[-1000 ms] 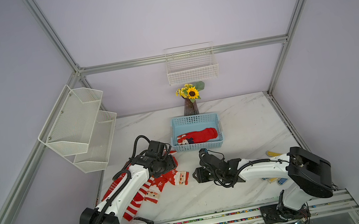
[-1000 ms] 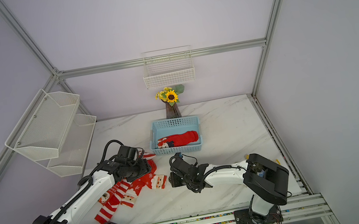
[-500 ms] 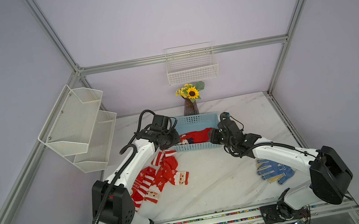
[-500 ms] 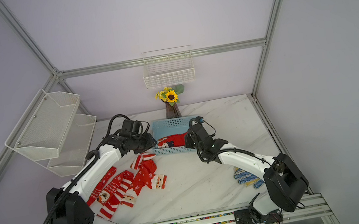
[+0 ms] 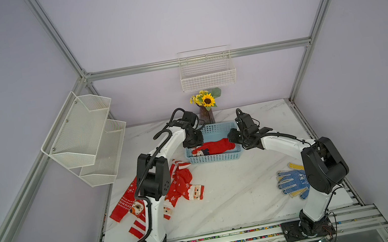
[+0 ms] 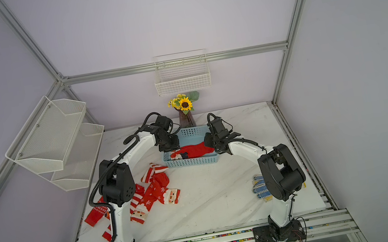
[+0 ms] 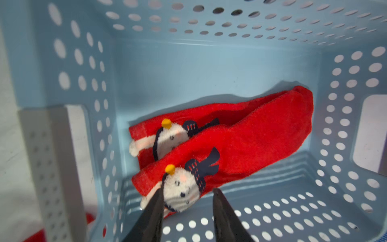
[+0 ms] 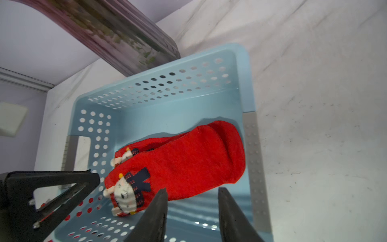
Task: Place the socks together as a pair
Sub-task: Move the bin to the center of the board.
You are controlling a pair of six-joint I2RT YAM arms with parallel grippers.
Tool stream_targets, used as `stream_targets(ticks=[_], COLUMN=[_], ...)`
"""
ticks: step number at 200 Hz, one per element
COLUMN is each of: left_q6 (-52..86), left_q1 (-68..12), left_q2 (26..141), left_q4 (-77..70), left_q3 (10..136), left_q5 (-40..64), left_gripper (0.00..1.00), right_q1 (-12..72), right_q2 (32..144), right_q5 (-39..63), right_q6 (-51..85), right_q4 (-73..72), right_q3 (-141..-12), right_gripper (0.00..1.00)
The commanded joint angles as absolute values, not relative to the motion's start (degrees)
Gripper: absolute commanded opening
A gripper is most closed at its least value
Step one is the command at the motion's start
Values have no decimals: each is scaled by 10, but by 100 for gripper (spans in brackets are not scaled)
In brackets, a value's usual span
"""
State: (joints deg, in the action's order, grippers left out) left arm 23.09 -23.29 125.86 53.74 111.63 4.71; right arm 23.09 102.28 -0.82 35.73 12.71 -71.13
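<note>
The two snowman socks (image 7: pixel 240 142) lie together in the blue basket (image 7: pixel 209 69), your left claw (image 7: pixel 187 189) and right claw (image 8: pixel 192 189) hang over them, apart and empty, so next you likely need to grip and line up the snowman socks.

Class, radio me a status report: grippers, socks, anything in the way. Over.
Left gripper open, right gripper open, both empty over blue basket. Snowman socks paired inside, overlapping. Nothing in the way.
</note>
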Motion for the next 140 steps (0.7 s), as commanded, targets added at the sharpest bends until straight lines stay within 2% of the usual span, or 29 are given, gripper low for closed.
stream_targets(ticks=[1, 24, 74, 114, 140], left_q6=[160, 129, 79, 70, 57], left_q1=[-235, -234, -234, -234, -234], left_q2=[1287, 1320, 1347, 1360, 1364], left_q4=[599, 626, 631, 639, 653], left_q3=[1194, 1234, 1253, 1264, 1265], left_q5=[13, 3, 95, 53, 32], left_gripper=[42, 43, 42, 42, 47], right_q1=[221, 212, 199, 191, 191], right_q2=[1024, 1033, 1041, 1032, 1021], right_q5=[3, 10, 33, 35, 39], right_q6=[356, 353, 347, 335, 333], right_q4=[155, 161, 162, 163, 162], right_q3=[-731, -732, -734, -733, -730], right_gripper=[44, 45, 45, 46, 47])
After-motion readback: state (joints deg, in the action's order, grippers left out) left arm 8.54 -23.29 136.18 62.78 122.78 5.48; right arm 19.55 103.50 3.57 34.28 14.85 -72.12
